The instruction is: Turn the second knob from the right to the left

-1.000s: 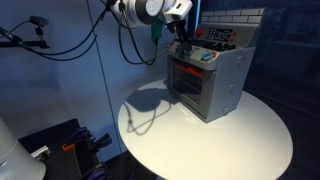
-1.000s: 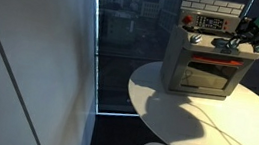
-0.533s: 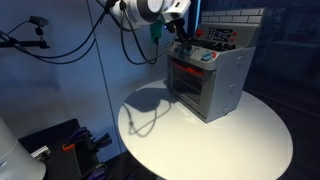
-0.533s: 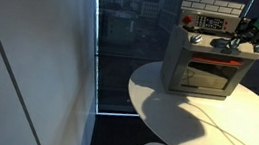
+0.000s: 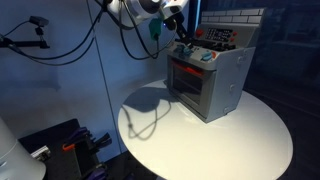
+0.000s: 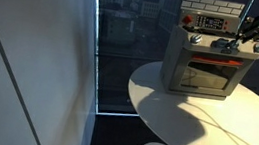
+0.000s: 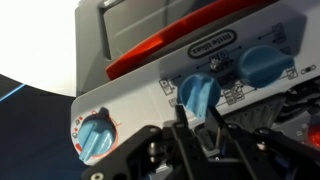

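middle blue knob (image 7: 198, 92): on the toy oven's (image 5: 212, 82) control panel, between a blue knob with red markings (image 7: 95, 140) and another blue knob (image 7: 262, 65) in the wrist view; gripper (image 7: 197, 118): at the oven's panel, jaws closed partway at the middle blue knob, the fingers still apart at its near edge; in both exterior views the arm reaches the oven's upper front; oven stands on a round white table (image 6: 214, 122); dark window pane behind the oven (image 6: 128, 42)
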Available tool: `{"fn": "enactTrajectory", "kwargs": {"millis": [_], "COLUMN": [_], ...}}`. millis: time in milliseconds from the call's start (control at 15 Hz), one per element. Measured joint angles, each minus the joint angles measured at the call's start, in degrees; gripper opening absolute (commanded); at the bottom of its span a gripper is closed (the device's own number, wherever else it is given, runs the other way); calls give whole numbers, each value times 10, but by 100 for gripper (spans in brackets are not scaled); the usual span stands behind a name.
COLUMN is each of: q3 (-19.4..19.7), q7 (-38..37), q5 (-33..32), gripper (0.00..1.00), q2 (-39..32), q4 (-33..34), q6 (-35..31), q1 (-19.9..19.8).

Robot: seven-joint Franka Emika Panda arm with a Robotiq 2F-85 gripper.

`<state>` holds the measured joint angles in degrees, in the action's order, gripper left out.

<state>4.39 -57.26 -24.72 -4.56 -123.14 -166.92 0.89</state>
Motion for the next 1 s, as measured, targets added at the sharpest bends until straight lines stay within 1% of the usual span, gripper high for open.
{"fn": "enactTrajectory", "kwargs": {"millis": [67,200,267,333,400,1000], "q3": [0,0,0,0,0,1], "q7": [-2,-7,-8,-9,-9,-9], "q5": [-7,-18,-23,-27,-30,-30], "gripper": [0,3,0,2,2,4], "q2": [2,5,6,7,7,11], "q4": [1,2,2,2,2,1], "q6": [1,4,9,13,16,28], "q1": [1,4,4,4,4,5]}}
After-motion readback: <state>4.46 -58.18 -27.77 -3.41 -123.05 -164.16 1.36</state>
